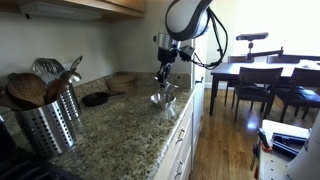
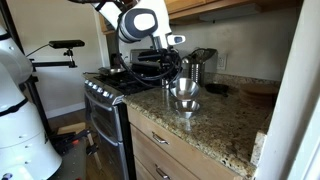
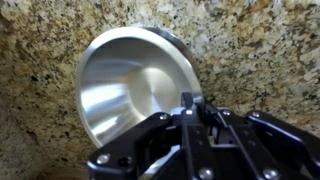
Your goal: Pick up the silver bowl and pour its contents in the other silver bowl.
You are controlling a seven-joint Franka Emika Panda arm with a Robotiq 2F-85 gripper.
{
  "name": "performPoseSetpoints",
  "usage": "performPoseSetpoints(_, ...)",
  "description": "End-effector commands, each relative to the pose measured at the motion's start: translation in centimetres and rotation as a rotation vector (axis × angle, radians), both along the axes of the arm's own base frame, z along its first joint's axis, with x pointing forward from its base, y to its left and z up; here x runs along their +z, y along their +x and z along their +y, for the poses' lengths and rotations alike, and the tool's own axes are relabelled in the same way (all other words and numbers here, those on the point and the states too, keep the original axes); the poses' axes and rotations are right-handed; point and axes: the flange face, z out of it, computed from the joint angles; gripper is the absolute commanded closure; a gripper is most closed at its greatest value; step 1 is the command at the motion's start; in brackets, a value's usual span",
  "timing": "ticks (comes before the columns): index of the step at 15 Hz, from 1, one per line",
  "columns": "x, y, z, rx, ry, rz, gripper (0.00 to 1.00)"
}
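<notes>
The tool [image 3: 187,103] was clamped shut on the near rim of the silver bowl [image 3: 135,85], which filled the centre-left of the wrist view over the speckled granite bench [image 3: 260,40], its open mouth spreading away from the tool toward the upper left of the frame. In an exterior view the other silver bowl [image 2: 187,105] sat on the bench at frame centre, directly under and just toward the lower edge from the gripped bowl, the two nearly touching. The pour seemed to hinge on that alignment: the receiver lay below the held bowl's far lip, not beside the tool. No contents could be made out inside.
</notes>
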Motion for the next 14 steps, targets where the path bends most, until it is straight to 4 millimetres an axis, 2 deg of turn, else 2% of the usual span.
performPoseSetpoints(1, 1.7, -0.2, 3.0, 0.037, -0.063, 0.035, 0.93)
performPoseSetpoints(7, 1.9, -0.4, 9.1, 0.149, -0.111, 0.087, 0.93)
performPoseSetpoints(14, 0.9, -1.5, 14.8, 0.255, -0.13, 0.126, 0.93)
